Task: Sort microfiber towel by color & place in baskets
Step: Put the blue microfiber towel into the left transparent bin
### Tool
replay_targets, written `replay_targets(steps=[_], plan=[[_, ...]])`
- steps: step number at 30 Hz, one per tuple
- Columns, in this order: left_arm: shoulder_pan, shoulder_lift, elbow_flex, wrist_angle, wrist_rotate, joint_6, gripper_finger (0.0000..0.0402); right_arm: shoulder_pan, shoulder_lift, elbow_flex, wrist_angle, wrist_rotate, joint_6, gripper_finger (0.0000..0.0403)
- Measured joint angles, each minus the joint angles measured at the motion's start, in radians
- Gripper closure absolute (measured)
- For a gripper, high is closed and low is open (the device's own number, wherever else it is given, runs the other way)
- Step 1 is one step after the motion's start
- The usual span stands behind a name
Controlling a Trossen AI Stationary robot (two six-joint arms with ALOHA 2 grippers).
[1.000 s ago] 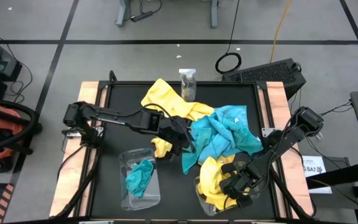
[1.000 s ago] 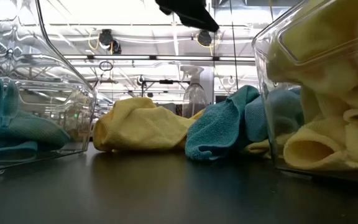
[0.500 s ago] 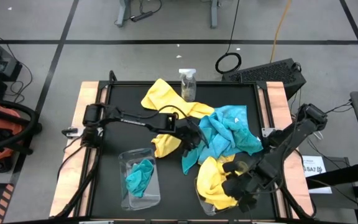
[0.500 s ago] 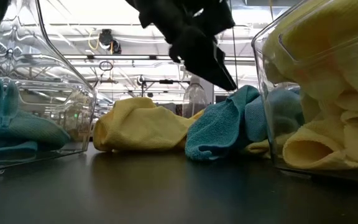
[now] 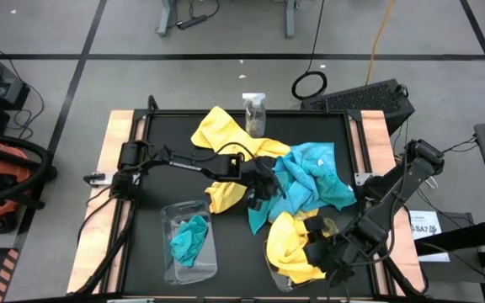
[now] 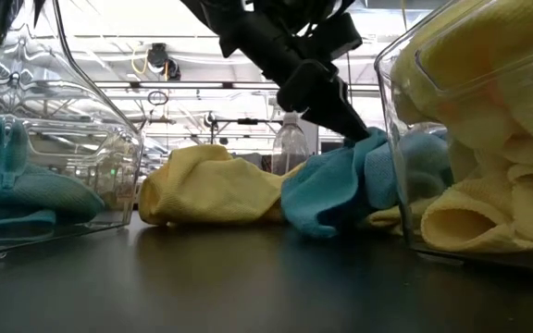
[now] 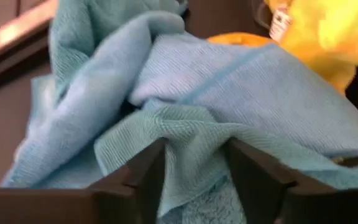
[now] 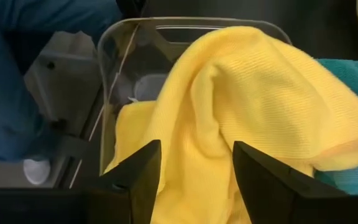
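Bright overhead light (ceiling strips glare in low view); left wrist view blurred.

black table (image 5: 162,181), towel pile (image 5: 297,181), two clear baskets (image 5: 190,244), spray bottle (image 5: 254,112)

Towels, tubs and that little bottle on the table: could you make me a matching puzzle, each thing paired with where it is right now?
Things:
1. spray bottle
2. left gripper
3. left basket
4. right basket

Places or states:
A. holds a turquoise towel
B. at the table's far edge, behind the pile
C. a yellow towel draped over its rim, the right gripper above it
D. fingers astride a fold of a turquoise towel in the pile

Pairs: 1-B, 2-D, 3-A, 4-C
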Motion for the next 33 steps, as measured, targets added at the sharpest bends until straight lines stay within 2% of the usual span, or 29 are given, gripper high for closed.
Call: replay_targets(steps=[5, 7, 11, 18, 26, 33], plan=[[0.004, 0.0, 0.0, -0.014, -0.014, 0.026, 0.0362, 0.0, 0.0, 0.0, 0.0, 0.019, 0.0, 0.0225], [0.005, 0.0, 0.0, -0.027, -0.026, 0.027, 0.0389, 0.0, 0.0, 0.0, 0.0, 0.019, 0.001, 0.023], [0.005, -0.002, 0.016, -0.085, -0.057, 0.034, 0.0394, 0.0, 0.0, 0.0, -0.001, 0.019, 0.02, 0.024], [-0.025, -0.038, 0.133, -0.277, -0.128, 0.058, 0.0398, 0.0, 0.0, 0.0, -0.002, 0.021, 0.029, 0.0252], [-0.077, -0.185, 0.241, -0.433, -0.302, 0.104, 0.04, 0.0, 0.001, 0.0, -0.012, 0.052, 0.021, 0.0263], [-0.121, -0.374, 0.285, -0.505, -0.358, 0.084, 0.0401, 0.0, 0.001, 0.0, -0.012, 0.082, -0.001, 0.0267]])
